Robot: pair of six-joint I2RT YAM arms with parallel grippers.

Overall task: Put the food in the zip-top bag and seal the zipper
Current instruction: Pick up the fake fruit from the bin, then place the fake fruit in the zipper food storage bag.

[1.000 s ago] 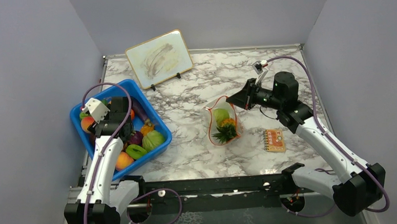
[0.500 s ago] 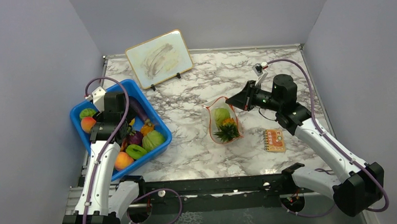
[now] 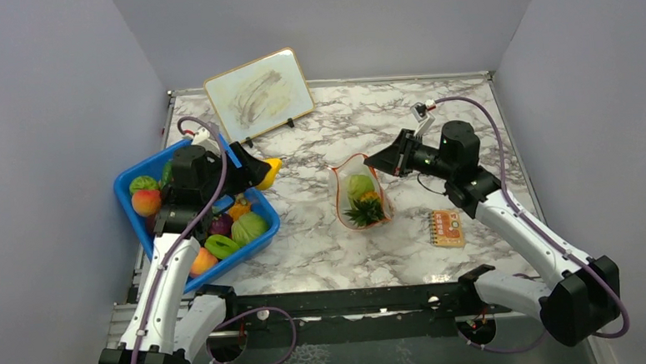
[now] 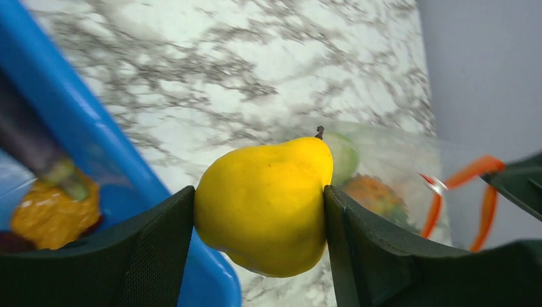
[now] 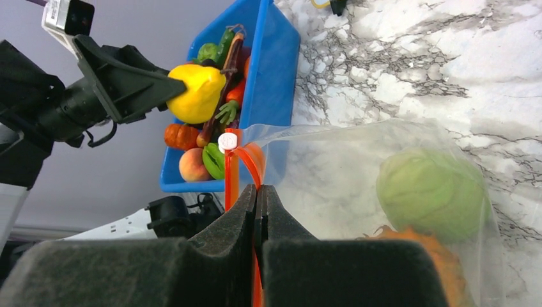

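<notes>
My left gripper (image 3: pixel 261 172) is shut on a yellow toy pear (image 4: pixel 265 204), also seen in the top view (image 3: pixel 270 170), held above the right rim of the blue tub (image 3: pixel 266 235). The clear zip-top bag (image 3: pixel 360 192) stands open mid-table with a green fruit (image 5: pixel 431 192) and a spiky-leaved orange one (image 3: pixel 365 211) inside. My right gripper (image 3: pixel 374 160) is shut on the bag's orange-red zipper strip (image 5: pixel 231 173) at its far right rim and holds the mouth up. More toy food (image 3: pixel 249 228) lies in the tub.
A framed picture (image 3: pixel 258 94) leans on a stand at the back left. A small orange notebook (image 3: pixel 447 228) lies right of the bag. Grey walls close in the table on three sides.
My left gripper has taken the yellow pear out of the tub, lifted it and swung right toward the bag. My right gripper has kept its hold on the bag rim, shifting slightly left.
</notes>
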